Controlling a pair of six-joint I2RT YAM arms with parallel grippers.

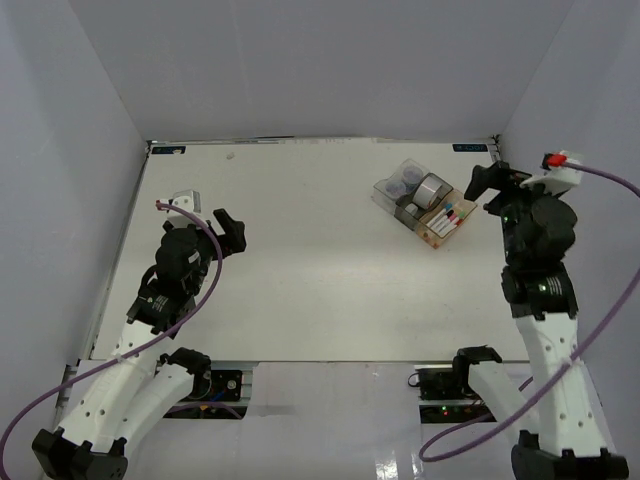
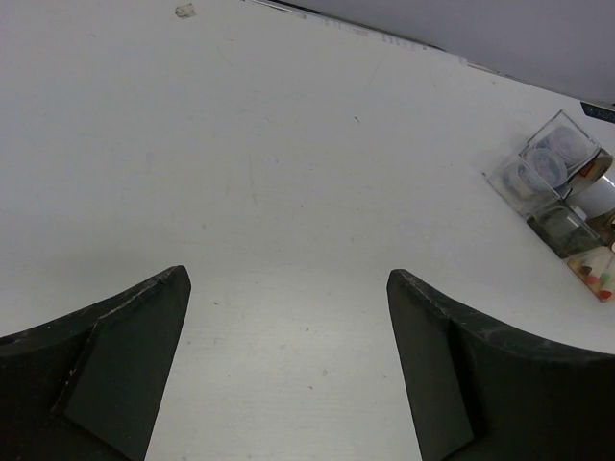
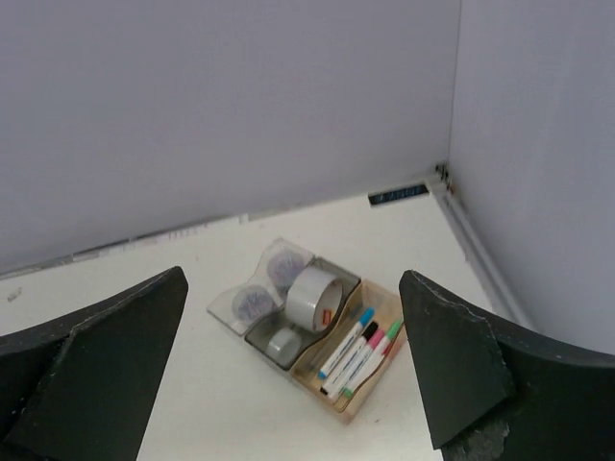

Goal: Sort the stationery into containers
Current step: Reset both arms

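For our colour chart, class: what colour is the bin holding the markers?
Amber-orange; the bin shows best in the right wrist view.

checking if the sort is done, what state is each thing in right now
left gripper: open, holding nothing
right gripper: open, holding nothing
purple-lidded tubs: lids on, both in the clear bin
large tape roll: on edge in the grey bin
small tape roll: low beside it, same bin
markers: capped, side by side in the amber bin

It is a robot lab cell: white tabletop (image 1: pixel 320 280) boxed by plain pale walls (image 1: pixel 300 60), left arm (image 1: pixel 165 290) and right arm (image 1: pixel 540 285) bolted at its near edge.
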